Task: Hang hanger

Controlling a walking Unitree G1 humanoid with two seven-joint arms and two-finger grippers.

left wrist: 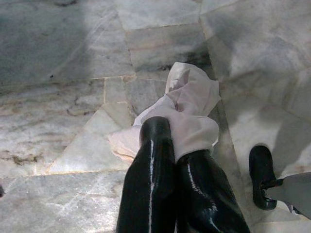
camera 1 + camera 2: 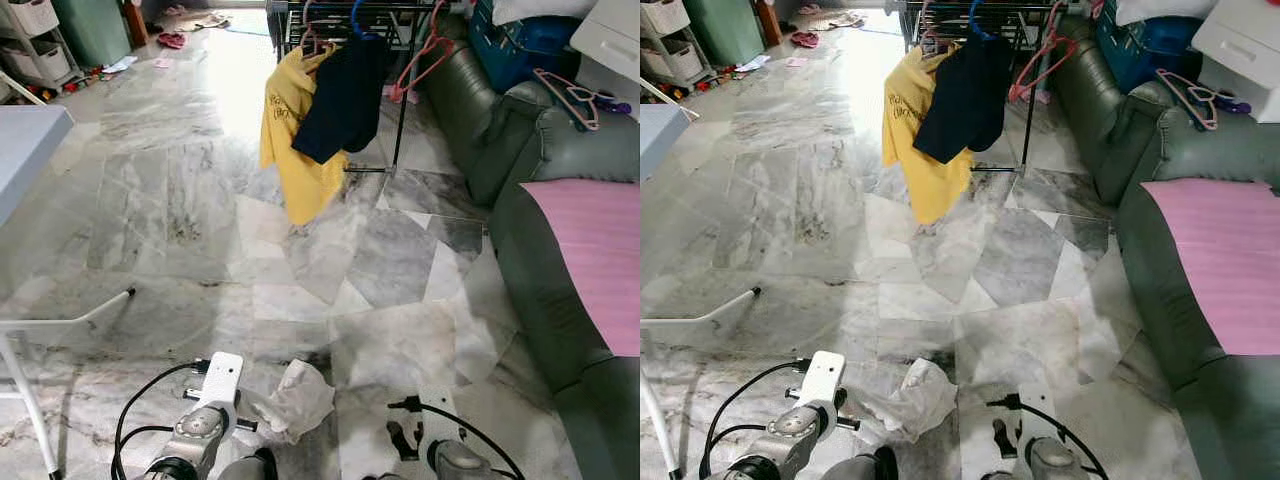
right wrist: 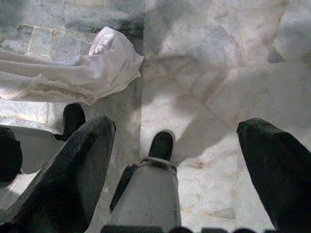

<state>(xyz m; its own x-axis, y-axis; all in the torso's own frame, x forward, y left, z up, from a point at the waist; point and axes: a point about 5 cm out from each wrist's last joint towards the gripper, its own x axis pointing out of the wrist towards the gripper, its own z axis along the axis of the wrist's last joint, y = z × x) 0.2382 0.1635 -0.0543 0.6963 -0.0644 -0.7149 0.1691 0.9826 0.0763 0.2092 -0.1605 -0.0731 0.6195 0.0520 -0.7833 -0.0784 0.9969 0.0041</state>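
My left gripper (image 1: 167, 131) is shut on a crumpled white cloth (image 1: 192, 104), which hangs low over the marble floor just before my feet (image 2: 298, 398). My right gripper (image 3: 177, 131) is open above the floor with nothing between its fingers (image 3: 90, 145). Across the room stands a black clothes rack (image 2: 400, 120). On it hang a yellow shirt (image 2: 290, 150), a dark navy shirt (image 2: 345, 95) on a blue hanger (image 2: 362, 20), and a bare pink hanger (image 2: 425, 58). Another pink hanger (image 2: 572, 98) lies on the sofa's arm.
A dark green sofa (image 2: 525, 250) with a pink cloth (image 2: 595, 250) on its seat runs along the right. A white table (image 2: 25, 140) with thin legs (image 2: 60, 325) stands at the left. Blue crates (image 2: 520, 40) sit behind the sofa. Open marble floor (image 2: 200, 200) lies between me and the rack.
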